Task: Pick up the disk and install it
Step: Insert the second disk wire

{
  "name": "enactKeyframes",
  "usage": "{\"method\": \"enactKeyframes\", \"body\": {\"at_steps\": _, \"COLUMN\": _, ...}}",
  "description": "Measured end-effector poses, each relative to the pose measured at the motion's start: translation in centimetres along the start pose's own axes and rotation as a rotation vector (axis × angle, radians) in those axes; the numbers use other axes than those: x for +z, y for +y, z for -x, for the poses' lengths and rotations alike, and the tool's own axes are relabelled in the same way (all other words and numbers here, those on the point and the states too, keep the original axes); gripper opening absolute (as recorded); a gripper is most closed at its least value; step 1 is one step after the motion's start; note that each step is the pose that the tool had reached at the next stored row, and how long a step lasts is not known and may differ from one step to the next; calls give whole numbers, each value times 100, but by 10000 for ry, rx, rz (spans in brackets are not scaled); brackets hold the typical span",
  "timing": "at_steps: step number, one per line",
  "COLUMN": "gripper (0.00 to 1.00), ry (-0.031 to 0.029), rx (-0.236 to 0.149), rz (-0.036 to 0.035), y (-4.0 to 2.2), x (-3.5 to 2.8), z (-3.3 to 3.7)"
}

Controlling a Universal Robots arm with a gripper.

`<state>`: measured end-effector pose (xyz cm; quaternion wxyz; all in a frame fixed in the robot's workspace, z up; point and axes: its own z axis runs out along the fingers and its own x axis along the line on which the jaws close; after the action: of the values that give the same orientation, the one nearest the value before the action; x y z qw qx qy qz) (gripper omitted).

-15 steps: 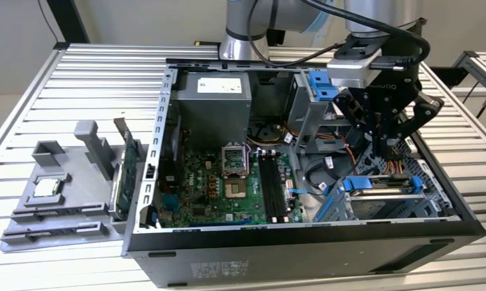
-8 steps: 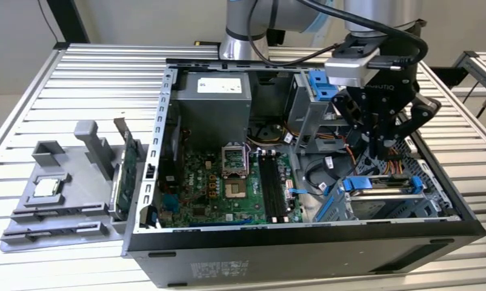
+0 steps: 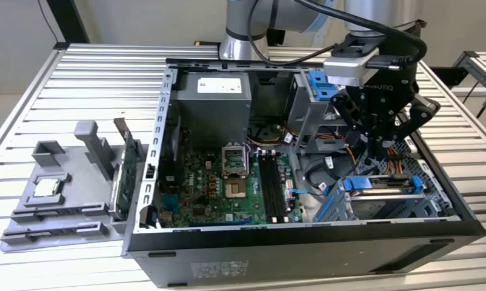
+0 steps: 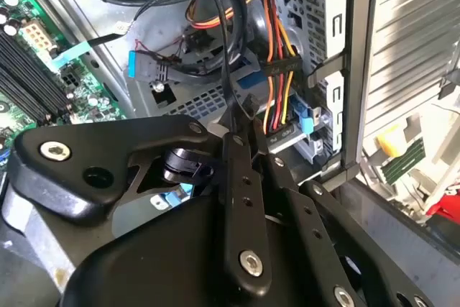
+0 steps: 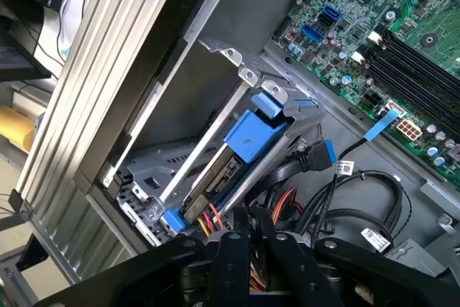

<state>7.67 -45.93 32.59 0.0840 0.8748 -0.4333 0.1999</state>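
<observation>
A robotics lab or test workshop set up for computer assembly.

An open desktop computer case (image 3: 308, 242) lies on its side on a workbench (image 3: 81, 79) made of ribbed aluminium slats, which fills the exterior view. Inside the case sit a green motherboard (image 3: 226, 188), a grey power supply (image 3: 211, 100), bundled cables (image 4: 277, 77) and a metal drive cage (image 5: 187, 170). Near the bench's edge at the exterior view's left stands a grey moulded fixture (image 3: 73, 182) holding spare parts. A silver industrial robot arm (image 3: 259, 24) rises from the bench's far edge. Plain pale walls stand behind it.
</observation>
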Motion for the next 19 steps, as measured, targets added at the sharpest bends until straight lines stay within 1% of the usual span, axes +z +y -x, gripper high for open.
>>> {"method": "enactKeyframes", "body": {"at_steps": 2, "gripper": 0, "ry": -242, "rx": 57, "rz": -27, "y": 2, "x": 0, "z": 2}}
{"method": "enactKeyframes", "body": {"at_steps": 3, "gripper": 0, "ry": -335, "rx": 102, "rz": -31, "y": 8, "x": -3, "z": 4}}
{"method": "enactKeyframes", "body": {"at_steps": 4, "gripper": 0, "ry": -425, "rx": 146, "rz": -52, "y": 9, "x": -5, "z": 2}}
{"method": "enactKeyframes", "body": {"at_steps": 5, "gripper": 0, "ry": -476, "rx": 169, "rz": -64, "y": 10, "x": -12, "z": -3}}
{"method": "enactKeyframes", "body": {"at_steps": 6, "gripper": 0, "ry": -502, "rx": 182, "rz": -57, "y": 12, "x": -25, "z": -12}}
{"method": "enactKeyframes", "body": {"at_steps": 7, "gripper": 0, "ry": -514, "rx": 185, "rz": -41, "y": 14, "x": -32, "z": -19}}
{"method": "enactKeyframes", "body": {"at_steps": 11, "gripper": 0, "ry": -512, "rx": 181, "rz": 37, "y": 20, "x": -54, "z": -45}}
{"method": "enactKeyframes", "body": {"at_steps": 13, "gripper": 0, "ry": -528, "rx": 191, "rz": 80, "y": 25, "x": -64, "z": -73}}
{"method": "enactKeyframes", "body": {"at_steps": 16, "gripper": 0, "ry": -552, "rx": 210, "rz": 131, "y": 41, "x": -59, "z": -121}}
{"method": "enactKeyframes", "body": {"at_steps": 19, "gripper": 0, "ry": -561, "rx": 248, "rz": 162, "y": 75, "x": -44, "z": -167}}
